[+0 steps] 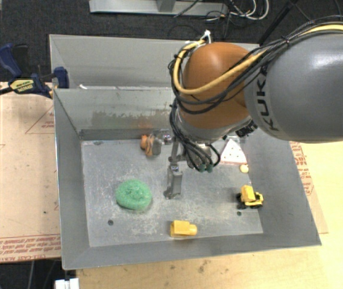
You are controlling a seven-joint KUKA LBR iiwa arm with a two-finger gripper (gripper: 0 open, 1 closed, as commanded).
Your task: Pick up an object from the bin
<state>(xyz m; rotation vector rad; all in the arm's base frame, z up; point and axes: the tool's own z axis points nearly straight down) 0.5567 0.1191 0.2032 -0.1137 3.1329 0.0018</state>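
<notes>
My gripper [172, 190] hangs below the arm's wrist, low over the bare floor in the middle of the bin, and I see nothing held in it. A round green spongy pad [134, 195] lies a short way to its left. In front of it, by the near wall, a yellow block [183, 228] rests on the floor. Behind and to the left, near the back wall, stands a small orange and brown figure [150, 144].
A yellow toy vehicle [251, 197] sits at the right of the bin. A white triangular piece with red dots [232, 153] and a small pale disc [244, 169] lie partly under the arm. The arm and its cables cover the bin's back right.
</notes>
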